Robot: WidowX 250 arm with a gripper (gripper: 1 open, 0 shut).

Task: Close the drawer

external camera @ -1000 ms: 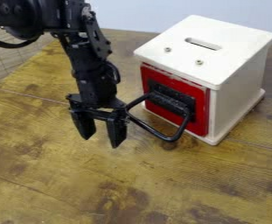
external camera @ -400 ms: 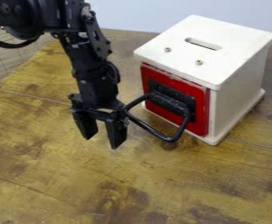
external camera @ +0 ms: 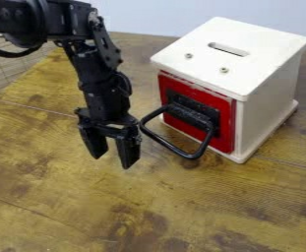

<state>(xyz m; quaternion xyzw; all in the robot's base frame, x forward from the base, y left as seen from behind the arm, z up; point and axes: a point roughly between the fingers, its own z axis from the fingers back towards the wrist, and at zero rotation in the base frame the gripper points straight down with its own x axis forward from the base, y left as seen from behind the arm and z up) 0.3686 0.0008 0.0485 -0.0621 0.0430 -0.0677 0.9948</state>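
The drawer (external camera: 195,110) has a red front with a black middle panel and sits in a cream-white box (external camera: 254,69). Its large black loop handle (external camera: 178,136) juts toward the lower left over the table. My gripper (external camera: 110,146) points straight down just left of the loop, fingers apart and open, nothing between them. The right finger (external camera: 133,148) stands close beside the handle's left bend; contact cannot be made out. The fingertips hang just above the wooden tabletop.
A worn wooden table (external camera: 63,212) fills the lower frame. The box has a slot (external camera: 229,47) on top. The black arm (external camera: 83,54) reaches in from the upper left. A pale wall stands behind the table.
The gripper has shifted very slightly left, away from the handle. The drawer and box look the same.
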